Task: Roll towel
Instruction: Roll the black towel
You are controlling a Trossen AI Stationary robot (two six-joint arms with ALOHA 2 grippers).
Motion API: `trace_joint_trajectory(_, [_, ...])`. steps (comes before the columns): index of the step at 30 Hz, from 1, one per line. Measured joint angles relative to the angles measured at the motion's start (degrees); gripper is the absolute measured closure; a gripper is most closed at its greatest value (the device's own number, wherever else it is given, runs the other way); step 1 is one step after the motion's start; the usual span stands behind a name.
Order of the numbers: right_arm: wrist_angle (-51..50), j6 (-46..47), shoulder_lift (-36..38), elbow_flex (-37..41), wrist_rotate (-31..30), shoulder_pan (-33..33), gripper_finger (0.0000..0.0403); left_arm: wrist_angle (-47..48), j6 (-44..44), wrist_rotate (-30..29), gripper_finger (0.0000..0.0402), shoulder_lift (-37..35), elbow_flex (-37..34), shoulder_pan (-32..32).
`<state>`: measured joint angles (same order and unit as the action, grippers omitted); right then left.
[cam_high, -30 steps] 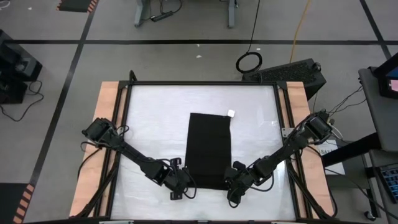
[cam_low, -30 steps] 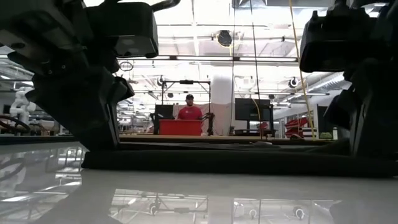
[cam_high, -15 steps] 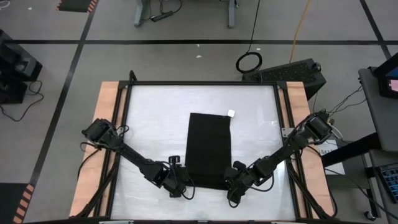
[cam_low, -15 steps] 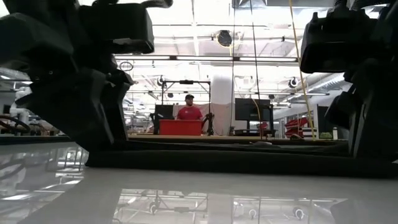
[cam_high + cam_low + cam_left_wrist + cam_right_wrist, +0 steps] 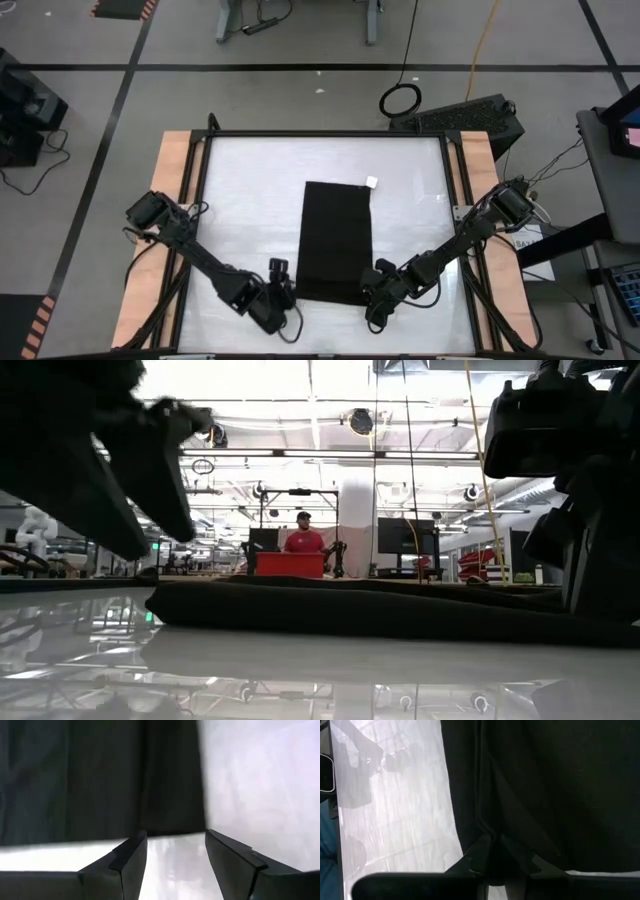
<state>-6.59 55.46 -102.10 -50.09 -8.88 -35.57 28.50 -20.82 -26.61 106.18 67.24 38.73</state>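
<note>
The left gripper (image 5: 281,275) sits low over the near part of the white table (image 5: 250,200), just left of the towel's near left corner and apart from it; in its wrist view the two dark fingers (image 5: 131,857) stand spread with bare tabletop between them, and the towel's edge lies just beyond their tips, not touched. In the low view this arm shows as a dark blurred shape at the left, raised off the surface. The towel (image 5: 337,240) is a black cloth folded into a long narrow strip that lies flat in the middle of the table, running from near to far, with a small white tag (image 5: 372,183) at its far right corner. In the low view its near edge (image 5: 350,615) rests on the glossy tabletop as a thin dark band. The right gripper (image 5: 372,279) is at the towel's near right corner; in its wrist view the fingers (image 5: 475,857) are closed together on the cloth's edge, which puckers into folds where they pinch it. Beyond the table a person (image 5: 304,538) in a red top stands far off in the room.
</note>
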Motion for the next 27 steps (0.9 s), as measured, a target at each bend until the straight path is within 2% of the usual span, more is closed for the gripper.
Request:
trace_joint_trajectory(5, [0.20,0.01,0.00,0.02,0.01,0.00,0.0371,-5.66,9.63,-2.99,0.0193,-0.07,-0.02,2.36])
trace_joint_trajectory(8, [0.26,0.01,0.00,0.02,0.00,0.00,0.0371,-7.53,13.09,-2.83,0.0193,-0.08,-0.02,2.69])
trace_joint_trajectory(15, [0.66,0.01,-0.02,0.02,0.00,0.00,0.0371,-8.37,17.17,1.70,0.0194,1.92,-0.11,0.48])
trace_joint_trajectory(22, [1.10,0.01,-0.04,0.04,0.02,0.00,0.0371,-8.17,18.33,2.94,0.0194,3.50,-0.11,-2.23])
trace_joint_trajectory(27, [1.28,-0.01,-0.06,0.04,0.02,-0.02,0.0371,-7.98,18.36,9.05,0.0194,4.04,-0.13,-4.31])
